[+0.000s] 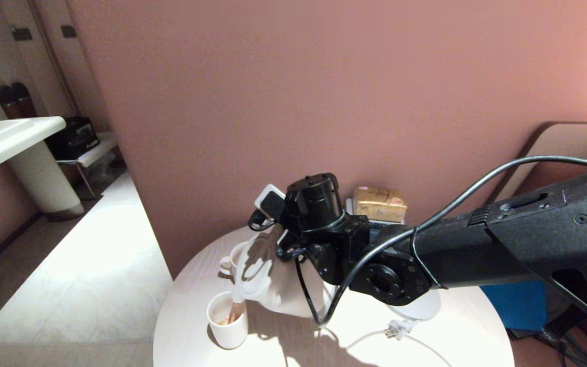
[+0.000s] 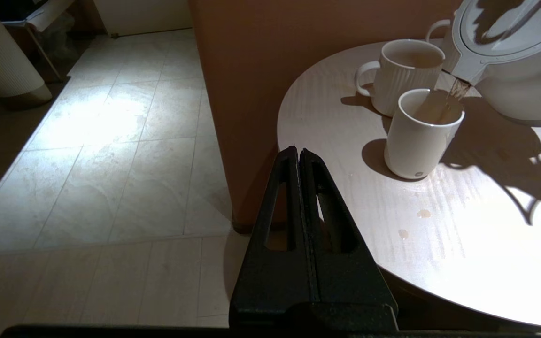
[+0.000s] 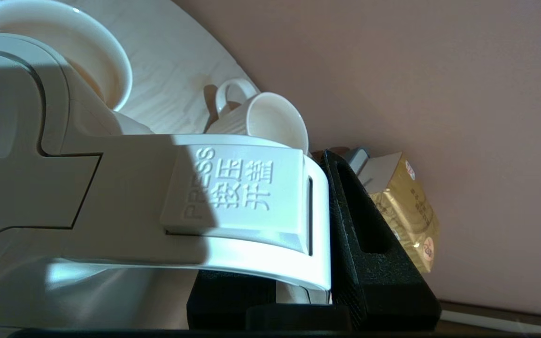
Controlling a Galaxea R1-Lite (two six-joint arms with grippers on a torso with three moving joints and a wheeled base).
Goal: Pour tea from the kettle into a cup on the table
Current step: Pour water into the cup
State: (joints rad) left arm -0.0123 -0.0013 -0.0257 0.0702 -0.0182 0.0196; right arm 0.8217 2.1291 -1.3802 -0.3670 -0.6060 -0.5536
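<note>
The white kettle (image 1: 278,288) hangs tilted over the round white table (image 1: 451,331), spout down. My right gripper (image 3: 282,162) is shut on the kettle's handle (image 3: 233,202), and one black finger (image 3: 359,225) presses its side. A thin reddish-brown stream of tea (image 2: 456,91) runs from the spout into the plain white cup (image 2: 421,136), which stands near the table's left edge (image 1: 227,318). The kettle (image 2: 510,56) fills the far corner of the left wrist view. My left gripper (image 2: 298,151) is shut and holds nothing, off the table's edge above the floor.
A ribbed mug with a handle (image 2: 404,75) stands right behind the cup, with a second mug's handle (image 2: 435,30) behind it. Small tea drops (image 2: 423,213) lie on the table (image 2: 463,244). A gold packet (image 1: 379,204) sits by the wall. The kettle base (image 1: 421,308) and plug (image 1: 398,329) lie under my arm.
</note>
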